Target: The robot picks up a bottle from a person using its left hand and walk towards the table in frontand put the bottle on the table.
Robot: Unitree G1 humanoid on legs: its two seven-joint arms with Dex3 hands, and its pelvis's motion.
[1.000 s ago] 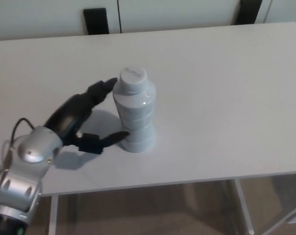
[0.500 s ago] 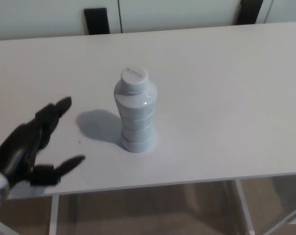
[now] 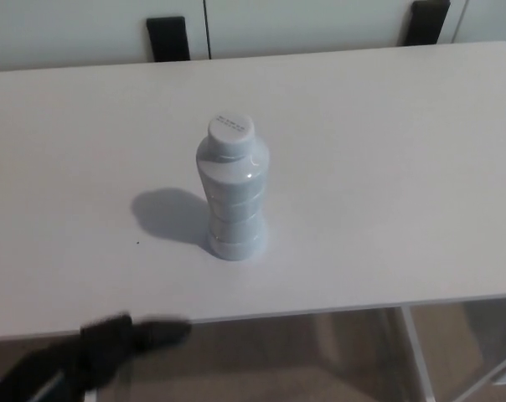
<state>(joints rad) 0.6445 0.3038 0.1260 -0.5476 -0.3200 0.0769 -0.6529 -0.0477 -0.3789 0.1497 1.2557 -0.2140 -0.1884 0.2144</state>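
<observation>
A white ribbed plastic bottle is standing upright on the white worktop. The black left hand is hovering off its front edge, released.

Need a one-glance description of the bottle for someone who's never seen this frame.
A white rectangular table fills the head view. Near its middle stands an upright white ribbed plastic bottle with a flat round cap. It is the only thing on the tabletop; the black left hand is off the near edge, apart.

Soft even light, shadow left of the bottle, left hand perhaps motion-blurred.
</observation>
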